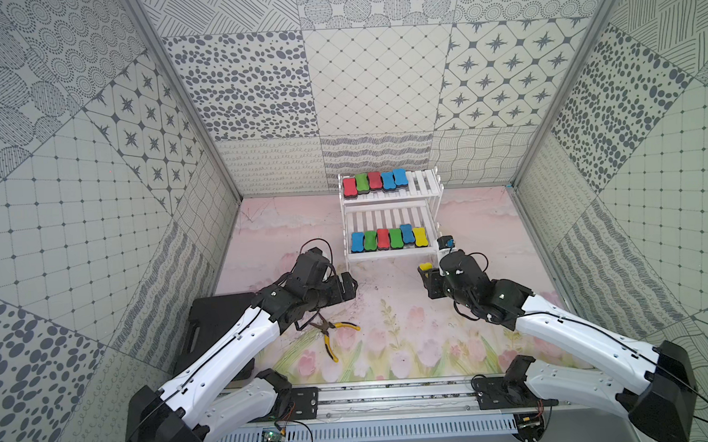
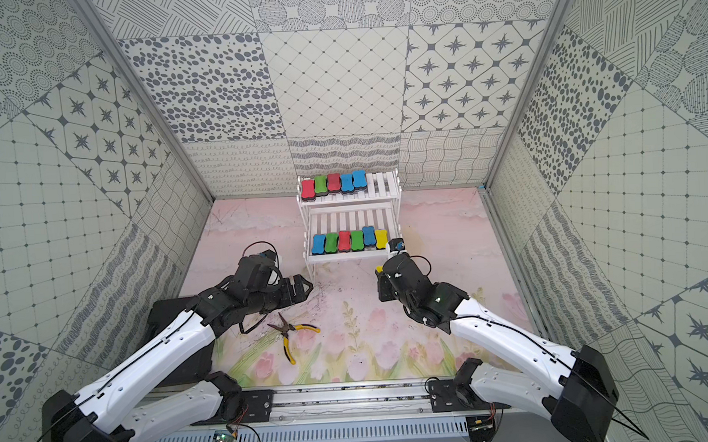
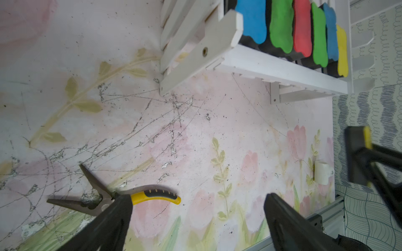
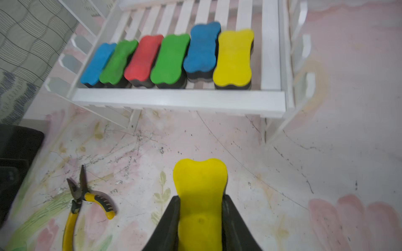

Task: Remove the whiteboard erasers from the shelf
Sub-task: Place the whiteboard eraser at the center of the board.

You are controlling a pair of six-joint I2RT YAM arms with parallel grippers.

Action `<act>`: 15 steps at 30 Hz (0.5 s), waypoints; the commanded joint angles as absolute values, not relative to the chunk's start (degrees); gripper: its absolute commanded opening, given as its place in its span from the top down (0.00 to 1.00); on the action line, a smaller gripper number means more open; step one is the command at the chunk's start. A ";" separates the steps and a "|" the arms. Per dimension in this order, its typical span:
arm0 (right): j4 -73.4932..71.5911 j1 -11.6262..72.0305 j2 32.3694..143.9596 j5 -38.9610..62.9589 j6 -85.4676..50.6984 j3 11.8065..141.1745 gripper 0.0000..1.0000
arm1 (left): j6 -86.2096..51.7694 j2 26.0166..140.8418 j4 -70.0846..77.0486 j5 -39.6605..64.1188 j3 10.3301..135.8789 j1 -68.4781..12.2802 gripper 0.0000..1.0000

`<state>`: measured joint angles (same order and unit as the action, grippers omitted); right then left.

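Yellow-handled pliers (image 1: 332,333) lie on the near surface (image 1: 389,295). Beyond them the left pincer (image 3: 198,200) gapes wide and empty. The right pincer (image 4: 201,198) is clamped on a yellow eraser (image 4: 200,178), held near the shelf (image 1: 390,199). Farther back, six erasers (image 1: 388,239) line its lower tier and five erasers (image 1: 375,180) its upper tier.

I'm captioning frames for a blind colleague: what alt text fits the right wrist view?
The right gripper is shut on a yellow eraser, in front of the white shelf. Its lower tier carries six erasers in a row: blue, green, red, green, blue, yellow. Yellow-handled pliers lie on the floral table nearby.
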<state>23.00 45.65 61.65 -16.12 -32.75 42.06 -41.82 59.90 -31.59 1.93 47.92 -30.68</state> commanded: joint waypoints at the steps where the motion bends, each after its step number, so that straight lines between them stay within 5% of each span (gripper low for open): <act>1: 9.37 45.80 65.57 -14.70 -38.44 36.68 0.73 | -43.19 59.50 -28.34 3.03 46.76 -30.98 0.01; 15: -2.83 44.16 82.42 -17.79 -41.74 32.52 0.74 | -42.74 60.17 -28.84 3.53 47.38 -30.94 0.01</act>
<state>1.91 44.40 81.47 -16.29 -40.42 33.08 -42.39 59.94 -30.61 2.63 47.09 -30.72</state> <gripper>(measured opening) 0.310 0.993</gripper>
